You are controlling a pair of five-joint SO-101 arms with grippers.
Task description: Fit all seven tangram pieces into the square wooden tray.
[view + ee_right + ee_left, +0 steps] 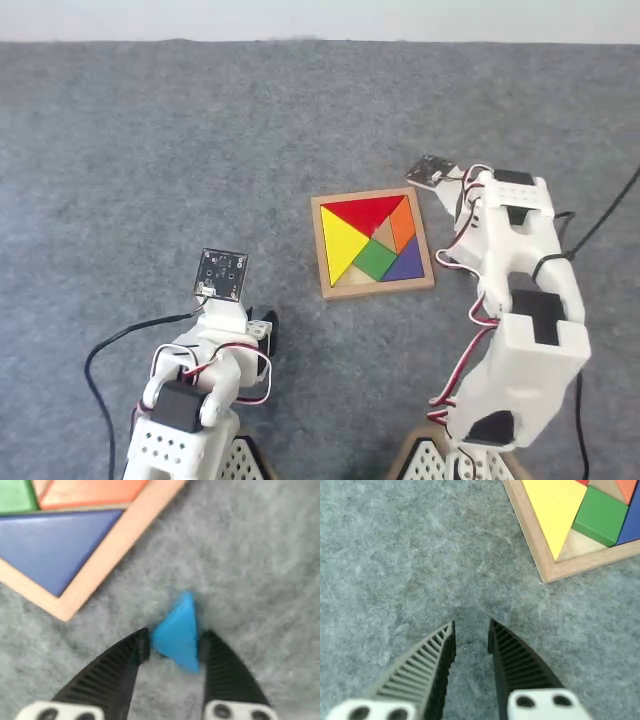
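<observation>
Right end effector (175,635) clamped on light-blue triangular piece (176,625) beside square wooden tray (125,535); next, probably lift, seat inside. Left end effector (471,625) apart.

Down on the table: square wooden tray (380,289) with red triangle (365,212), yellow triangle (340,245), green square (375,260), orange piece (402,222), blue triangle (408,265); right arm (520,260) just beside, left arm (205,370) well apart.
</observation>
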